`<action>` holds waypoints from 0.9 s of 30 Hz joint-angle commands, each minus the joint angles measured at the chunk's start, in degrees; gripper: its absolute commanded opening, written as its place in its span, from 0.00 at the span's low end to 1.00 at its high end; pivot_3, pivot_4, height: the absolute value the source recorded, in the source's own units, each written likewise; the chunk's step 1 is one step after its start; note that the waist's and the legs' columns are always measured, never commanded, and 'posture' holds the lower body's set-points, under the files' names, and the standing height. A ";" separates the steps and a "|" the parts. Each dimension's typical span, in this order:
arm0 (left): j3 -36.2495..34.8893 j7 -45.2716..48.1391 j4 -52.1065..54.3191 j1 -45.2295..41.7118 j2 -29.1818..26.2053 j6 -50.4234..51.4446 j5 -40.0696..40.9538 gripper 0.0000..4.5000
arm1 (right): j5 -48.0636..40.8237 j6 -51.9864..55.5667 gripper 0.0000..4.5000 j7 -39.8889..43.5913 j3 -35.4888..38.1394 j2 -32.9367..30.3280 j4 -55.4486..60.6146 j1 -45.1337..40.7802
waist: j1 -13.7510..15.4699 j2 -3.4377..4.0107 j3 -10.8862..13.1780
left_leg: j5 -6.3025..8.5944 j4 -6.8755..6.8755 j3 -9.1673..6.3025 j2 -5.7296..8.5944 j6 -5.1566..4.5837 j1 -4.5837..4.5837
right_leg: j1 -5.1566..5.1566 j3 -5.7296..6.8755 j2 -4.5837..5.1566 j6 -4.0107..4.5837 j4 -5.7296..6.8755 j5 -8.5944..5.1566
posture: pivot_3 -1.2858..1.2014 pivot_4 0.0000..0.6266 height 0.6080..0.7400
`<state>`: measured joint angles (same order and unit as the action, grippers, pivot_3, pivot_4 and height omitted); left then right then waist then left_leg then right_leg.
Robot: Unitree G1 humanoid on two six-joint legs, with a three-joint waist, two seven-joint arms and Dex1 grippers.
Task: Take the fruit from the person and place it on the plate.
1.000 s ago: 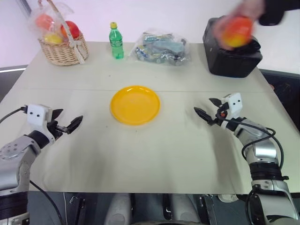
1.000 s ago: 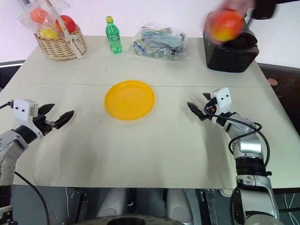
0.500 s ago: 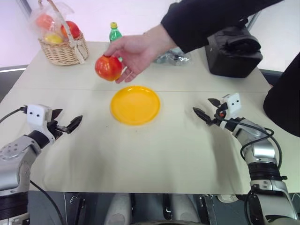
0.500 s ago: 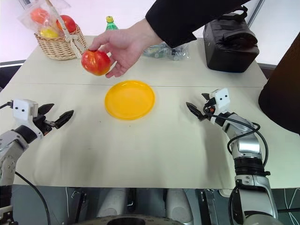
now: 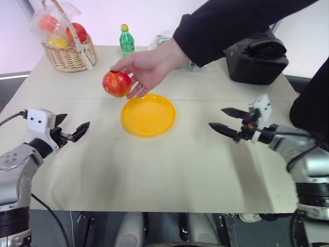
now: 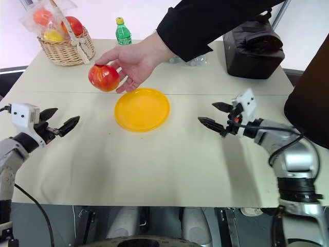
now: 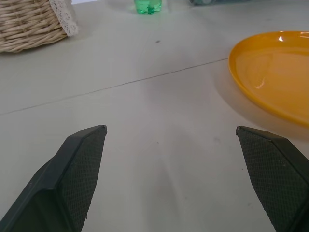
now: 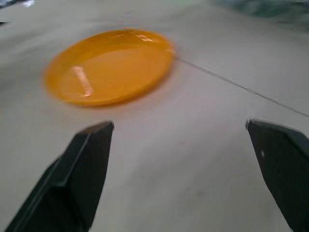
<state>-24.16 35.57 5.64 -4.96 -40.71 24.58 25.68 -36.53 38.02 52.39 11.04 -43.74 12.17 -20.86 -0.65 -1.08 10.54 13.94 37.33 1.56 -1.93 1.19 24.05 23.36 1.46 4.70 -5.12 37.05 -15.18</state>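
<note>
From the head camera, the person's hand (image 5: 146,69) holds the fruit (image 5: 116,84) in the air just past the far left edge of the plate (image 5: 148,115), which sits bare on the worktop (image 5: 169,164). The left gripper (image 5: 72,133) hovers well to the left of the plate with its jaws spread and nothing between them; the right gripper (image 5: 225,119) hangs well to the right of the plate, likewise spread and empty. The fruit lies nearer the left gripper, so that arm looks the better one for the handover; it should rise and reach toward the far left of the plate, keeping the jaws wide until the fruit sits between them and closing on the fruit's sides, clear of the person's fingers. In the left wrist view, the two fingers (image 7: 79,169) stand far apart over bare worktop, with the plate's rim (image 7: 241,82) off to one side. In the right wrist view, the fingers (image 8: 84,169) are equally wide apart, pointing toward the plate (image 8: 108,65). The glossy round skin may slip, so a centred grip matters.
</note>
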 commanded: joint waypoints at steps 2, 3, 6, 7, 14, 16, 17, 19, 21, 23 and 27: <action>-3.06 1.94 3.87 -1.72 -2.75 2.72 3.79 1.00 | -12.09 10.17 0.99 -1.17 3.67 -2.70 9.91 -4.65 | -0.05 -0.01 0.00 | 0.00 -0.01 0.00 -0.03 0.00 0.00 | 0.01 0.00 0.00 0.20 -0.01 -0.10 | 0.52 0.24 1.00; -3.78 2.61 5.45 -2.16 -3.48 4.52 5.91 1.00 | -13.32 11.14 0.99 -1.99 3.85 -2.64 10.63 -5.57 | -0.01 -0.04 0.01 | 0.00 -0.01 0.00 -0.04 0.00 0.00 | 0.01 0.00 0.00 0.24 -0.01 -0.13 | 0.52 0.24 1.00; -4.83 4.51 10.57 -4.28 -5.97 10.12 12.34 1.00 | -15.04 12.38 0.99 -4.36 3.68 -1.82 11.51 -7.38 | 0.20 -0.07 0.03 | 0.00 -0.01 0.00 -0.05 0.00 0.08 | 0.05 0.00 0.04 0.25 -0.05 -0.14 | 0.52 0.24 1.00; -4.86 4.72 11.85 -5.35 -6.56 11.70 14.24 1.00 | -15.14 12.46 0.99 -4.79 3.41 -1.67 11.61 -7.53 | 0.37 -0.07 0.03 | 0.00 -0.01 -0.02 -0.02 0.00 0.11 | 0.06 0.01 0.06 0.25 -0.05 -0.14 | 0.52 0.24 1.00; -3.49 4.99 14.60 -10.30 -8.12 16.08 19.20 1.00 | -12.78 10.59 0.99 -4.85 0.84 -1.53 10.53 -7.05 | 0.30 -0.06 0.03 | 0.00 0.01 0.04 0.12 0.00 0.12 | 0.06 0.00 0.01 0.09 -0.08 -0.05 | 0.52 0.24 1.00; -2.26 4.17 14.17 -12.37 -7.29 15.75 18.87 1.00 | -12.33 9.96 0.99 -4.91 0.40 -1.15 10.31 -7.03 | 0.15 -0.07 0.03 | 0.00 0.00 0.04 0.11 0.00 0.12 | 0.06 0.01 -0.07 0.09 -0.06 -0.05 | 0.52 0.24 1.00; -1.56 3.96 13.68 -13.18 -6.94 15.45 18.45 1.00 | -12.23 9.75 0.99 -5.06 0.23 -0.91 10.32 -7.05 | 0.12 -0.07 0.03 | 0.00 0.00 0.05 0.11 0.00 0.12 | 0.06 0.02 -0.10 0.09 -0.05 -0.05 | 0.52 0.24 1.00; 0.06 3.62 12.31 -15.00 -6.14 14.21 17.21 1.00 | -12.05 9.48 0.99 -5.36 0.03 -0.37 10.45 -7.06 | 0.10 -0.07 0.03 | 0.00 0.00 0.07 0.11 0.00 0.12 | 0.06 0.03 -0.12 0.08 -0.05 -0.05 | 0.52 0.24 1.00; 1.79 3.80 10.57 -17.18 -5.36 12.90 16.03 1.00 | -11.81 9.27 0.99 -5.62 -0.19 0.05 10.78 -6.80 | 0.11 -0.07 0.03 | 0.00 0.01 0.08 0.11 0.00 0.12 | 0.05 0.03 -0.12 0.08 -0.04 -0.04 | 0.52 0.24 1.00; 2.90 4.24 9.47 -18.49 -5.03 12.14 15.29 1.00 | -11.83 9.26 0.99 -5.92 -0.24 0.23 11.06 -6.72 | 0.11 -0.07 0.03 | 0.00 0.01 0.12 0.12 0.00 0.13 | 0.05 0.03 -0.12 0.07 -0.03 -0.04 | 0.52 0.24 1.00; 4.77 4.89 7.68 -20.42 -4.50 11.07 13.86 1.00 | -12.48 9.77 0.99 -6.77 0.25 0.20 11.74 -6.77 | 0.10 -0.08 0.04 | 0.00 0.01 0.15 0.12 0.00 0.14 | 0.06 0.03 -0.12 0.07 -0.05 -0.04 | 0.52 0.24 1.00</action>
<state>-19.45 40.00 13.34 -23.95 -45.20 37.14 40.17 -48.09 48.35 46.05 9.76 -43.59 22.09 -27.19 -0.55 -1.15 10.58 13.94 37.34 1.70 -1.81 1.19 24.19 23.42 1.49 4.58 -5.06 37.00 -15.22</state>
